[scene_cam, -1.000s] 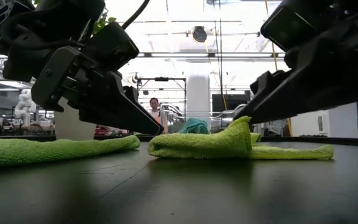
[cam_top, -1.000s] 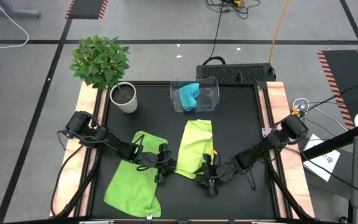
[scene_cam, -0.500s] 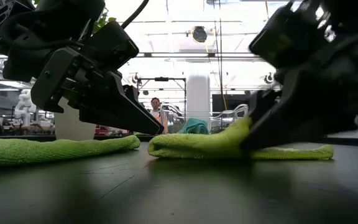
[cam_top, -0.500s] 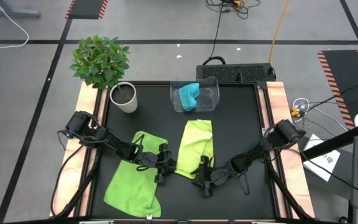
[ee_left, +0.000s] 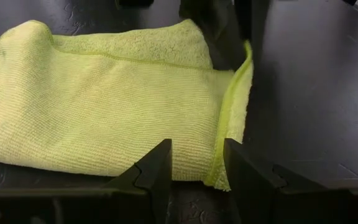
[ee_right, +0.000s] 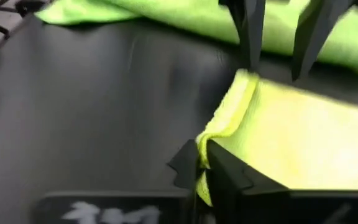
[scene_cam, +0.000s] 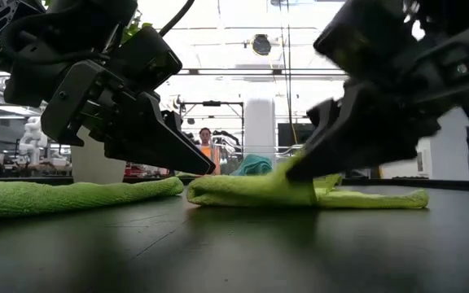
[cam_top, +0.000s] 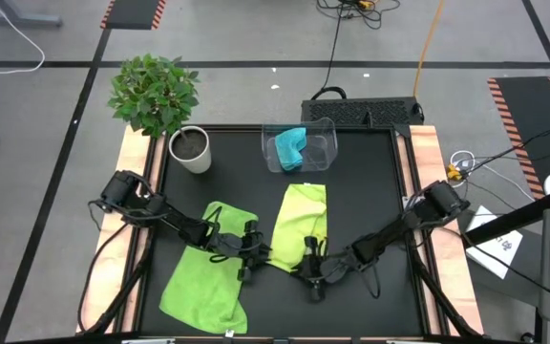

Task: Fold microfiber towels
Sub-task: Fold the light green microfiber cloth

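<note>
On table [cam_top: 370, 191] | right tool [ee_right: 202, 163] pinching green towel [cam_top: 299, 225] corner | left tool [ee_left: 196, 163] open

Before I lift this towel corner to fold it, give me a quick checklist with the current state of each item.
1. Right gripper shut on the near corner of the middle green towel: ok.
2. Left gripper on its corner of the same towel: not ok, fingers open and straddling the towel's edge, not pinching.
3. Grip deep enough to hold through a lift: cannot tell.
4. Fold path toward the clear bin: ok, bare mat between towel and bin.
5. Other green towel apart from this one: ok.
6. Blue towel out of the way: ok, in the bin.
</note>
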Motion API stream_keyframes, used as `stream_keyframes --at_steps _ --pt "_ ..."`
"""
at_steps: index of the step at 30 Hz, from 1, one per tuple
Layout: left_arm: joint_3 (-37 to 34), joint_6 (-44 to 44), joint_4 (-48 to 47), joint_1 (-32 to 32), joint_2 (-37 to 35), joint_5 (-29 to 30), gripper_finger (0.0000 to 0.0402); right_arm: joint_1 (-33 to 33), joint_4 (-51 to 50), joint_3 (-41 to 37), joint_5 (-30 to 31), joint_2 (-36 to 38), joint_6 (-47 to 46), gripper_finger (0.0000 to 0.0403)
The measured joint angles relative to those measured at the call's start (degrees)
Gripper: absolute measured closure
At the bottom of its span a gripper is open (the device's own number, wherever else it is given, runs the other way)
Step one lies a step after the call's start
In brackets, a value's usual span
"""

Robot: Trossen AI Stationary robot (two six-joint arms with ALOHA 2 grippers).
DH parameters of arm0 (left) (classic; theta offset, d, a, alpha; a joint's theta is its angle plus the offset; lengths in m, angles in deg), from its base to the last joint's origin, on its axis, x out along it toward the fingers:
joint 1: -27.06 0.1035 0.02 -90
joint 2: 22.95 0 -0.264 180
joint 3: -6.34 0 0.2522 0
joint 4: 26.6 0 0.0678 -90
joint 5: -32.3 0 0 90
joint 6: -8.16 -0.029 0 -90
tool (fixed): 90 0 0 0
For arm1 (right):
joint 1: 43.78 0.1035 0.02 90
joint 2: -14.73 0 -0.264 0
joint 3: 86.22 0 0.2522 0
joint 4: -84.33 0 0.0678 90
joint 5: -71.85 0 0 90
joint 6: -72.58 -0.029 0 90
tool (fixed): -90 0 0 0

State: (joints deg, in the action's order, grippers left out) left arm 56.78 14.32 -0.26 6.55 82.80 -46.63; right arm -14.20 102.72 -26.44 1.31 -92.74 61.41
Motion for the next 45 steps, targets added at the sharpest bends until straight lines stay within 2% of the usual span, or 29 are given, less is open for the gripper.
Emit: stream_keyframes --at_steps 11,16,26,31,35,37,41,45 --pt "-0.02 0.43 0.02 -1.36 0.00 -0.58 0.0256 0.13 -16.43 0.00 9.12 14.15 7.52 0.0402" --pt "-0.02 0.32 1.11 -1.43 0.00 -0.59 0.0256 0.04 -16.84 0.00 9.19 19.65 13.03 0.0402" --pt "-0.04 0.05 8.70 1.00 0.00 -0.55 0.0256 -0.27 -20.94 0.85 5.78 27.05 17.32 0.0402" --pt "0.24 2.88 11.32 2.63 -0.02 -0.81 0.0256 -1.14 -24.23 2.21 5.75 27.31 18.59 0.0403" --pt "1.28 4.96 11.17 3.15 0.00 -4.61 0.0256 -2.85 -23.77 2.27 5.41 27.34 20.96 0.0403" --pt "1.76 5.53 11.14 2.62 0.00 -6.41 0.0256 -4.18 -23.79 2.27 3.00 27.33 21.18 0.0403" --pt "3.14 4.66 10.57 1.21 0.00 -6.38 0.0256 -6.41 -23.70 2.27 -1.62 27.01 20.92 0.0403" --pt "3.20 4.86 10.15 0.76 0.00 -5.06 0.0256 -7.02 -23.59 2.27 -1.80 26.98 21.32 0.0403"
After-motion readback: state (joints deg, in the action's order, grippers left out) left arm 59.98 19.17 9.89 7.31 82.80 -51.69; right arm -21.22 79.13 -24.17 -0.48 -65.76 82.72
